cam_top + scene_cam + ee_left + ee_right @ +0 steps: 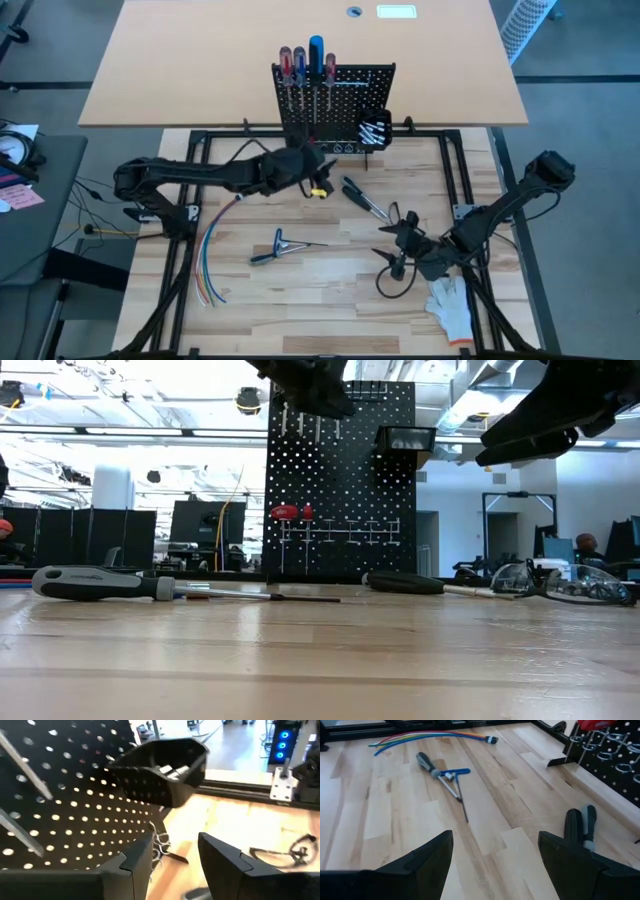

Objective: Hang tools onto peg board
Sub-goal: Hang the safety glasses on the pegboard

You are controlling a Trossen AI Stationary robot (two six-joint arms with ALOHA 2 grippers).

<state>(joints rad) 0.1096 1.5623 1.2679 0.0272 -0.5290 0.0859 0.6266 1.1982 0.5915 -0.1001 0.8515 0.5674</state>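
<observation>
The peg board (pixel 335 95) stands upright at the table's far middle, with several screwdrivers (pixel 305 65) hanging by their shafts along its top and a small black bin (pixel 165 767) on its lower right. My left gripper (pixel 175 855) hovers open just in front of the board (pixel 312 165), above the table, nothing between its fingers. A grey-and-black screwdriver (pixel 437 772) lies on the table across a blue T-shaped tool (pixel 457 772). Two more screwdrivers lie side by side near the board's foot. My right gripper (pixel 398 245) waits open at the right, above the table.
A bundle of coloured wires (pixel 210 260) lies at the left, and a white glove (pixel 450 305) at the near right. Clear safety glasses (pixel 560 582) rest on the right side. Bare wood lies open across the near middle (pixel 320 300).
</observation>
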